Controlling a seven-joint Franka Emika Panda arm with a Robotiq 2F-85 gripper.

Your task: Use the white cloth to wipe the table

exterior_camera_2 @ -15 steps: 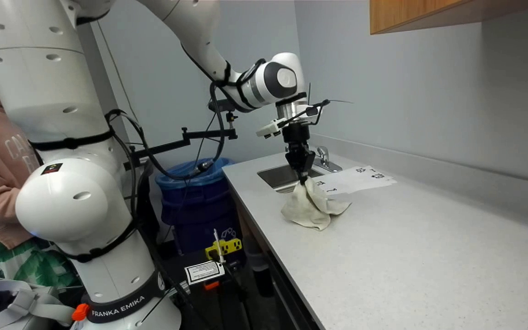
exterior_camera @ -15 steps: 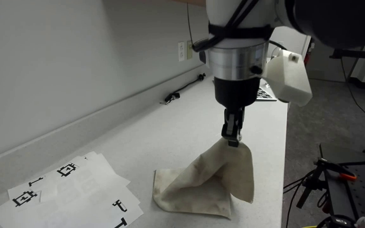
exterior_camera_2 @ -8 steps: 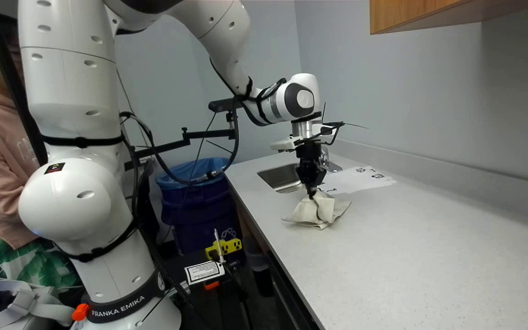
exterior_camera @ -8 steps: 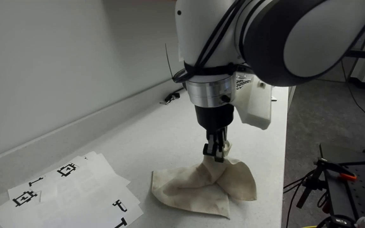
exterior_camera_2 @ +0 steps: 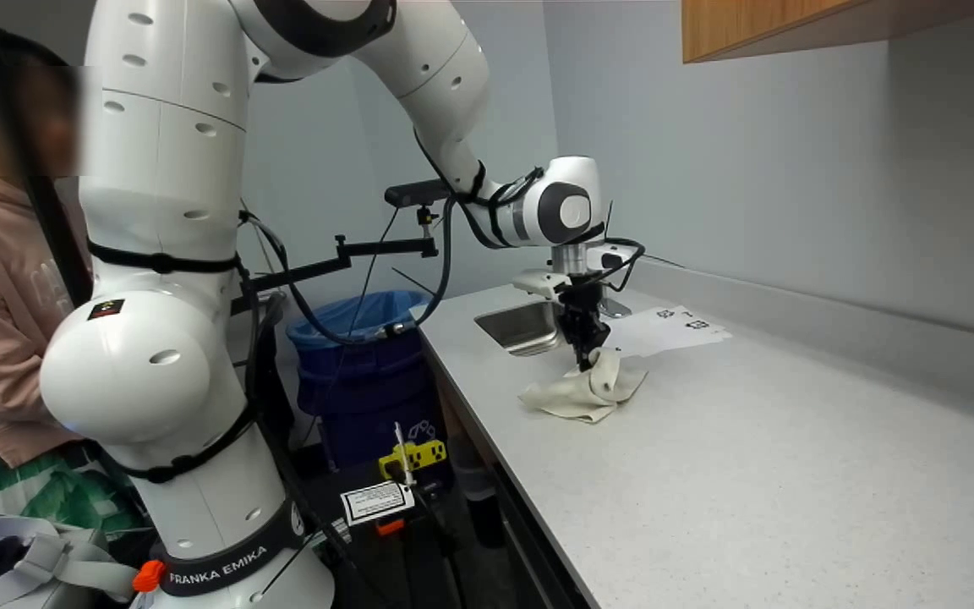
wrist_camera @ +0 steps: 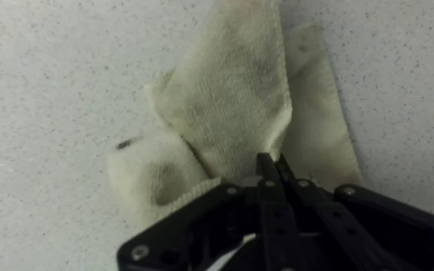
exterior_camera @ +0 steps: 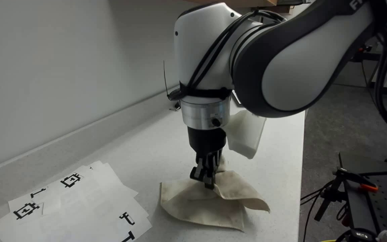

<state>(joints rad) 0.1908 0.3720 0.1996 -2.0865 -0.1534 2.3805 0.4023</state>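
Observation:
The white cloth [exterior_camera: 210, 210], cream with brownish stains, lies crumpled on the white table [exterior_camera: 139, 148], its near part flat and its right part folded up. My gripper [wrist_camera: 272, 158] points down and is shut on a pinched fold of the cloth [wrist_camera: 236, 90], which runs up between the fingertips. Both exterior views show the gripper [exterior_camera: 209, 185] low over the cloth [exterior_camera_2: 580, 397], close to the table top. Part of the cloth is hidden behind the fingers in the wrist view.
White paper sheets with black markers [exterior_camera: 79, 201] lie left of the cloth. A sink [exterior_camera_2: 523, 328] is set into the table behind it. The wall [exterior_camera: 62, 67] runs along one side, the table's open edge [exterior_camera: 301, 174] along the other. A wooden cabinet [exterior_camera_2: 791, 25] hangs above.
My gripper has come down and moved towards the wall side and the paper sheets. The lifted part of the cloth has sunk and folded over, while its near edge has hardly shifted.

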